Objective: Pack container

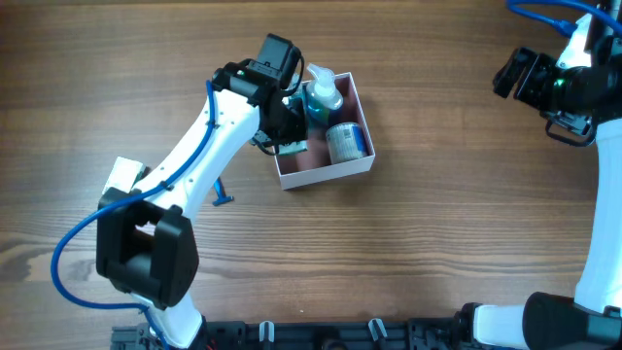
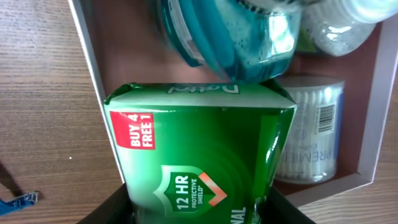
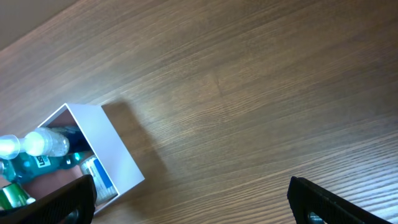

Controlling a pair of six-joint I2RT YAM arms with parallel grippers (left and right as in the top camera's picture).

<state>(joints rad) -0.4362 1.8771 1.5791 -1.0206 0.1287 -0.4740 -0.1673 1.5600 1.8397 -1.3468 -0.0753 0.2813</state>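
1. Presently the left gripper (image 1: 289, 133) grips the green soap box (image 2: 199, 155) over the free corner of the container (image 1: 328, 177), just beside the teal bottle (image 2: 230, 43).
2. Right gripper (image 3: 196, 208) gapes empty, well apart.

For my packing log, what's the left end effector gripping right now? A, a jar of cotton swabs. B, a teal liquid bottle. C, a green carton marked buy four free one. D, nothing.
C: the left wrist view shows the green carton clamped in the left end effector, at the container.
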